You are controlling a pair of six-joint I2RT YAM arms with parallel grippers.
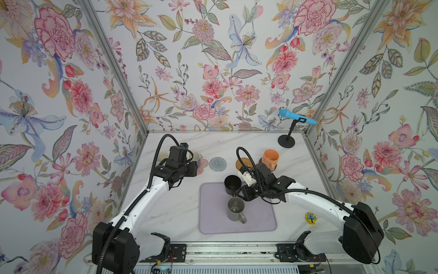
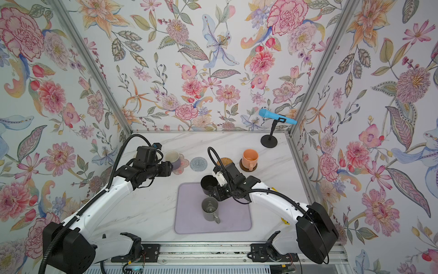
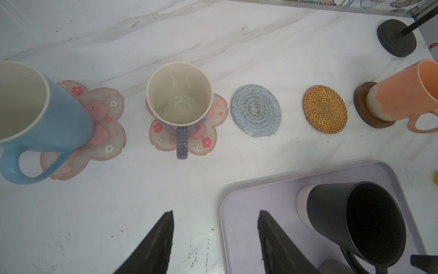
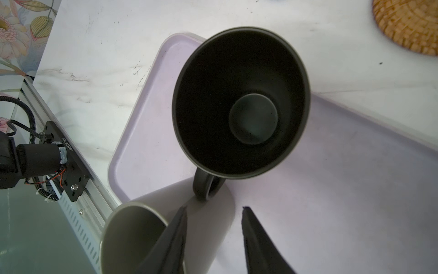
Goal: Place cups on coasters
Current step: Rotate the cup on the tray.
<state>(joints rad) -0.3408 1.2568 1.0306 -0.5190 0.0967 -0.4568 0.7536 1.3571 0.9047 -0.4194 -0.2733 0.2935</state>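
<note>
Right fingers (image 4: 170, 242) apart, empty, near black mug (image 4: 239, 102) handle; left fingers (image 3: 154, 246) apart, empty.

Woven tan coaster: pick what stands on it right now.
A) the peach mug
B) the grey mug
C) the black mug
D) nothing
D: the woven tan coaster lies bare. The peach mug stands on the dark wooden coaster beside it, while the black mug and the grey mug stand on the lilac mat.
</note>
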